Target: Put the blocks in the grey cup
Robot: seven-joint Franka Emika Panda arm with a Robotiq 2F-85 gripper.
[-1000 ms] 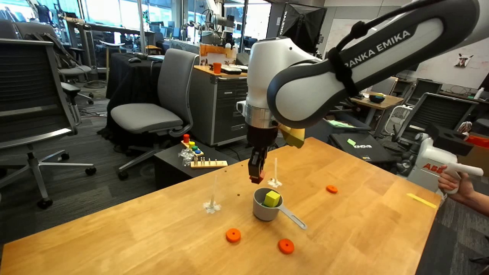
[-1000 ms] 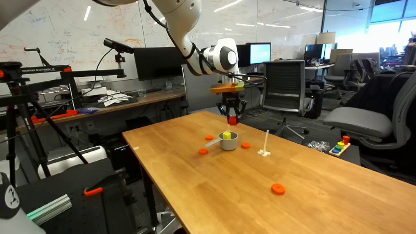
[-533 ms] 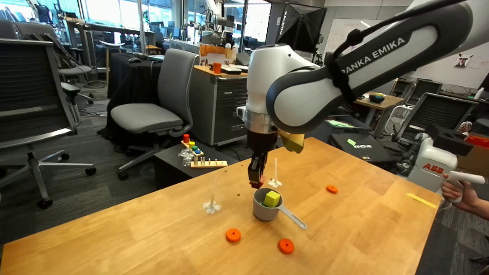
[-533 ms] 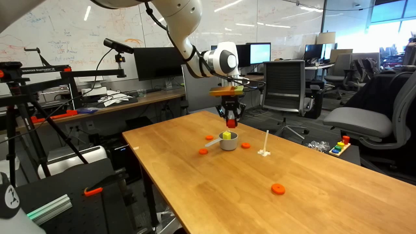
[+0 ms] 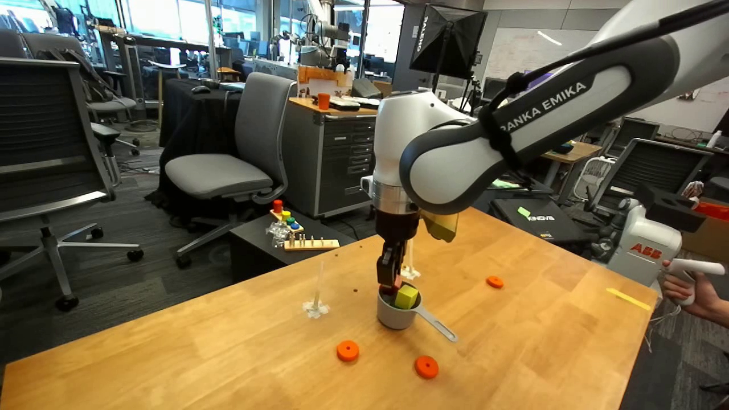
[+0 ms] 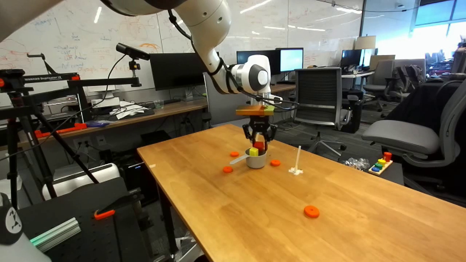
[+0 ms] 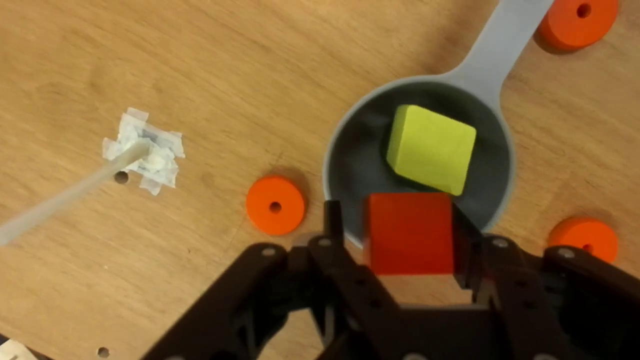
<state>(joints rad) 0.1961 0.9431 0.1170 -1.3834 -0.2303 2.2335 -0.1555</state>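
Observation:
The grey cup (image 5: 393, 318) stands upright on the table, also in an exterior view (image 6: 256, 162) and the wrist view (image 7: 357, 157). A yellow block (image 7: 435, 150) sits inside it, its top showing in both exterior views (image 5: 406, 297) (image 6: 253, 152). A red block (image 7: 410, 235) is between my fingers at the cup's mouth, also in both exterior views (image 5: 388, 290) (image 6: 259, 145). My gripper (image 7: 395, 212) is open: its left finger stands apart from the red block, and its right finger is against or very close to it. I cannot make out a green block.
Several orange discs with holes lie on the table (image 5: 541, 330) around the cup, such as one near its left (image 7: 275, 205) and one farther off (image 6: 311, 211). Thin upright pegs (image 5: 319, 287) (image 6: 297, 158) are taped to the table. The cup's handle (image 5: 437, 324) sticks out.
The arm has moved down, bringing the red block from above and behind the cup to its mouth. The cup and yellow block have not moved.

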